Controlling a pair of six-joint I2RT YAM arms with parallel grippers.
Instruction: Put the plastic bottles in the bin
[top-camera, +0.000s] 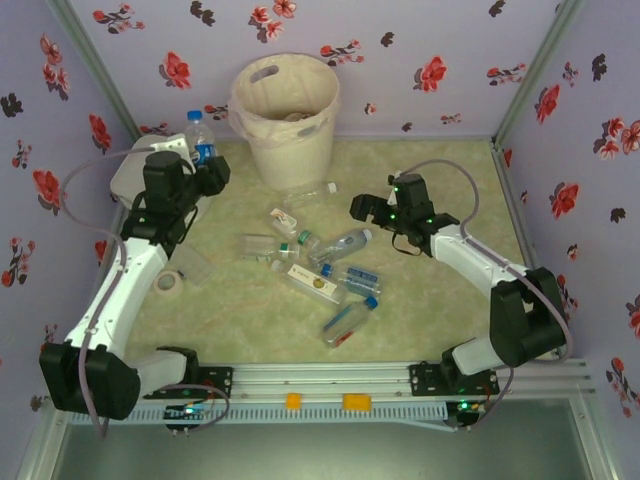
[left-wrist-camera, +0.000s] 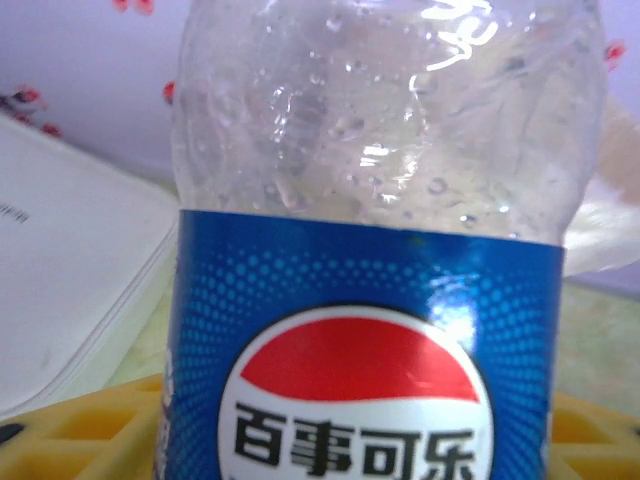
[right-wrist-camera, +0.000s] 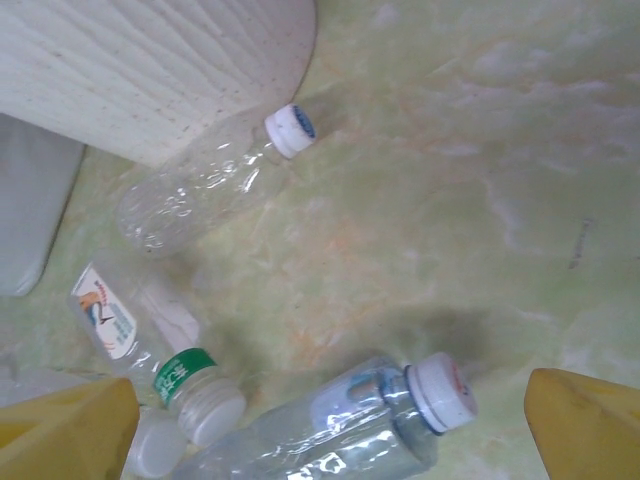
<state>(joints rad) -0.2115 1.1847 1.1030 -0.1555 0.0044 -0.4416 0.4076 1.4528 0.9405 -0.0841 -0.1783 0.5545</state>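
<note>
The bin (top-camera: 285, 120) is the biggest thing here, a tall cream bucket with a bag inside. It stands at the far side of the table (top-camera: 450, 300), a little left of the middle. To the left of it lies a flat white box (top-camera: 128, 180).

The left gripper (top-camera: 207, 162) is raised beside this box and clamped on a blue-label bottle (top-camera: 199, 130). The bottle stands upright in the air, near the bin's left side but not yet over its mouth. In the left wrist view the yellow fingers (left-wrist-camera: 80, 440) sit low on each side of the label. The clear part above is dented and has small drops inside. So I judge this bottle to be almost empty and very light, with thin walls that give under pressure. The labelled middle seems a good place to hold it, because there the wall is straighter and less slippery.

The right gripper (top-camera: 362, 208) hovers over the right edge of the heap, its jaws wide apart and nothing between them.

The other plastic bottles (top-camera: 315, 265) lie on their sides in the middle of the table, several close together. One clear bottle (right-wrist-camera: 195, 195) lies just beside the foot of the bin. A white-capped bottle (right-wrist-camera: 340, 425) lies under the right gripper. They are round and smooth, so I think they will roll or slip if pushed from one side only. I would take one across the body, close to the stiffer shoulder, and not at the cap.
</note>
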